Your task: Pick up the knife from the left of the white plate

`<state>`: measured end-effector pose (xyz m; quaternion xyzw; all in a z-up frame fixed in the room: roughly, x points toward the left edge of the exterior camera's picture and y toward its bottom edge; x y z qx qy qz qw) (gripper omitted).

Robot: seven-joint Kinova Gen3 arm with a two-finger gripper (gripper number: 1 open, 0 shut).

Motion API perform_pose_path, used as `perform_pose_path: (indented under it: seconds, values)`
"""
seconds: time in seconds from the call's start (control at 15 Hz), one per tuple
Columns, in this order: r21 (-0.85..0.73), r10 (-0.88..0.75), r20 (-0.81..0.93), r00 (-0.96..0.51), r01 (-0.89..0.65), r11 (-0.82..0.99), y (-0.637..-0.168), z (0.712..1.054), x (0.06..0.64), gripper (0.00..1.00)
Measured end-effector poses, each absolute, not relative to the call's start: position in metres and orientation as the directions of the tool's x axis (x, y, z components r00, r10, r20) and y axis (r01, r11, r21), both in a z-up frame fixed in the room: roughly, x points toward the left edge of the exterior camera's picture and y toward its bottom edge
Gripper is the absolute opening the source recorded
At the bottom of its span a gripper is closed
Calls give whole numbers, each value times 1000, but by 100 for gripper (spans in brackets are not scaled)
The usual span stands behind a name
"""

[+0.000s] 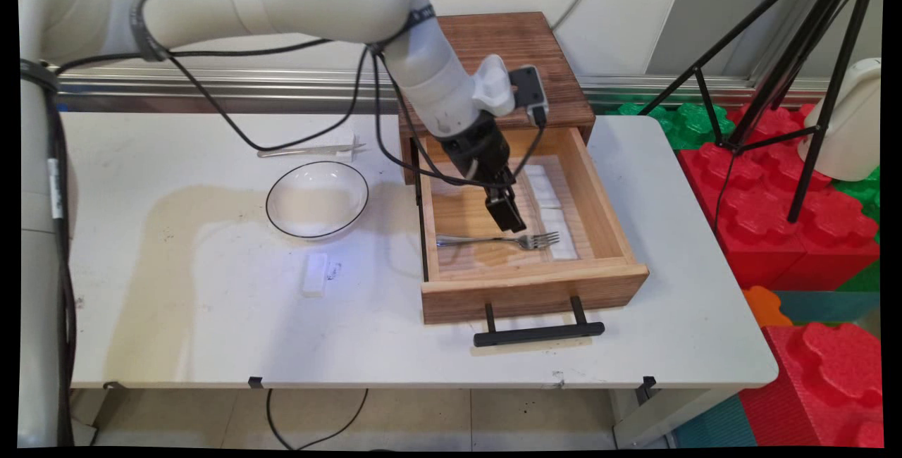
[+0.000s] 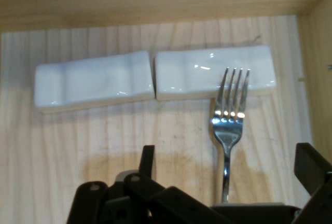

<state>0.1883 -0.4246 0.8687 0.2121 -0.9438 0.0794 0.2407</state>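
My gripper (image 1: 510,221) reaches down into the open wooden drawer (image 1: 530,295), just above a metal fork (image 1: 493,239) that lies inside. In the hand view the gripper (image 2: 229,155) is open, with the fork's handle running between the two fingers (image 2: 148,159) and untouched by them. The fork (image 2: 230,115) rests its tines on one of two white rectangular rests (image 2: 207,73); the other rest (image 2: 93,81) lies end to end beside it. Both rests (image 1: 553,208) sit along the drawer's right side.
A white bowl (image 1: 317,199) stands on the table left of the drawer. A small white rest (image 1: 315,274) lies in front of it, a metal utensil (image 1: 310,151) behind it. The drawer's cabinet (image 1: 507,42) stands at the back; a tripod (image 1: 775,91) and red foam blocks (image 1: 775,218) are to the right.
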Motion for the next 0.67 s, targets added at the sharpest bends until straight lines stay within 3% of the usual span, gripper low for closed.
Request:
perform_pose_path:
  seconds: [0.67]
  values:
    - [-105,-285,594,-752,-424,900,-378,935,271,100]
